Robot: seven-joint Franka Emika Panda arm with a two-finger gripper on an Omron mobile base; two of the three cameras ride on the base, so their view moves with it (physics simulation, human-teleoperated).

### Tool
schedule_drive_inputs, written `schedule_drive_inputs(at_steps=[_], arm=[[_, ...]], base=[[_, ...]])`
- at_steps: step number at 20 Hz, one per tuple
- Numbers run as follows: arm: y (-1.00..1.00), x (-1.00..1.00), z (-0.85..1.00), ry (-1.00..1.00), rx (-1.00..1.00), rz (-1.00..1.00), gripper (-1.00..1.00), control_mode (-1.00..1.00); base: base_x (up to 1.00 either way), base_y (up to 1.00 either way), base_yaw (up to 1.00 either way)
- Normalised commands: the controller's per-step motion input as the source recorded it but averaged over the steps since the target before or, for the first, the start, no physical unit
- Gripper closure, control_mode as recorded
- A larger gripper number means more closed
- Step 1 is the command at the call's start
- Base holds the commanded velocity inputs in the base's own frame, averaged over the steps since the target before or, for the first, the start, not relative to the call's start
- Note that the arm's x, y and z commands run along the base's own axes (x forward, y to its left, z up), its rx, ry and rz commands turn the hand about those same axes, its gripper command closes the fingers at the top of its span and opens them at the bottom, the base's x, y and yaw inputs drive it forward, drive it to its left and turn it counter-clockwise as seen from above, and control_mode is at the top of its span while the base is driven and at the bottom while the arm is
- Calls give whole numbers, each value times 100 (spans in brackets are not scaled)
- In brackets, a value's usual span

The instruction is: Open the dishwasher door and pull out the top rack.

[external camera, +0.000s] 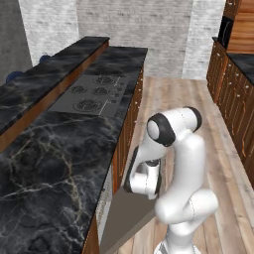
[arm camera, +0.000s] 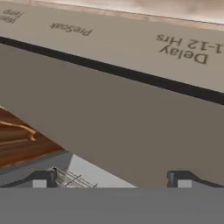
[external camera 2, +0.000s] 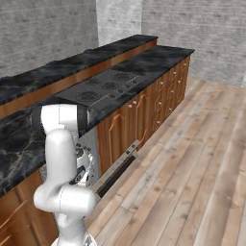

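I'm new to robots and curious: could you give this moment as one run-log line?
stage: opening door | dishwasher door: partly lowered, tilted | gripper: open, over door's inner face, holding nothing | top rack: wire visible inside, not pulled out

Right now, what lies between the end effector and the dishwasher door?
Nothing: in the hand view the open end effector looks straight onto the dishwasher door, no object between them.

- The dishwasher door [external camera: 126,218] was seen as a large flat grey-brown matte panel, swung partway down from the cabinet run under the black marble counter and tilted, not yet flat.
- In the right base view the door [external camera 2: 115,171] was shown edge-on, with a pale top strip and a dark band beneath it.
- In the hand view the door [arm camera: 109,118] was seen close up, with upside-down control labels printed along its pale strip, including "Delay 1-12 Hrs".
- A wire rack [arm camera: 72,178] was glimpsed behind the door's edge, inside the machine.
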Motion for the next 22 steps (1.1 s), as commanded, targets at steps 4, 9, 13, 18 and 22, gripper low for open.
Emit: schedule_drive_inputs(at_steps=[4,9,13,18,22], arm=[[-33,4,-31,-4,-8,-10,-100,-100],[-43,10,-30,-4,-6,-10,-100,-100],[-47,23,-31,-1,-3,-8,-100,-100],[-45,15,-17,0,-2,-5,-100,-100],[0,-6,0,-6,0,11,-100,-100]], base=[[0,0,0],[0,0,0],[0,0,0],[0,0,0],[0,0,0]])
